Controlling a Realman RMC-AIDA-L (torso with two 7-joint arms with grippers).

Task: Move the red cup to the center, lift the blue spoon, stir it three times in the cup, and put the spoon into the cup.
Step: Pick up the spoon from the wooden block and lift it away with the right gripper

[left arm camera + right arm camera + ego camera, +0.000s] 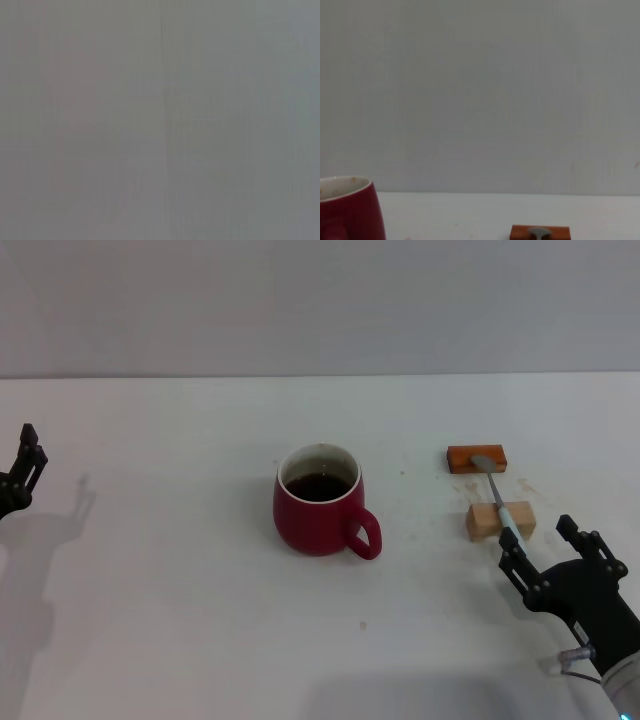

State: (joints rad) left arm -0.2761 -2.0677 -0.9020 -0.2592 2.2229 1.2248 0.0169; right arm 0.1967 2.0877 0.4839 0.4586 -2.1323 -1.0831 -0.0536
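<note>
The red cup stands upright near the middle of the white table, with dark liquid inside and its handle toward the front right. It also shows low in the right wrist view. The blue spoon lies across two small blocks to the right of the cup, its grey bowl on the far block. My right gripper is open just in front of the spoon's handle end, holding nothing. My left gripper is parked at the far left edge, away from the cup.
An orange-brown block and a tan wooden block hold the spoon up off the table. The orange-brown block also shows in the right wrist view. The left wrist view shows only a plain grey surface.
</note>
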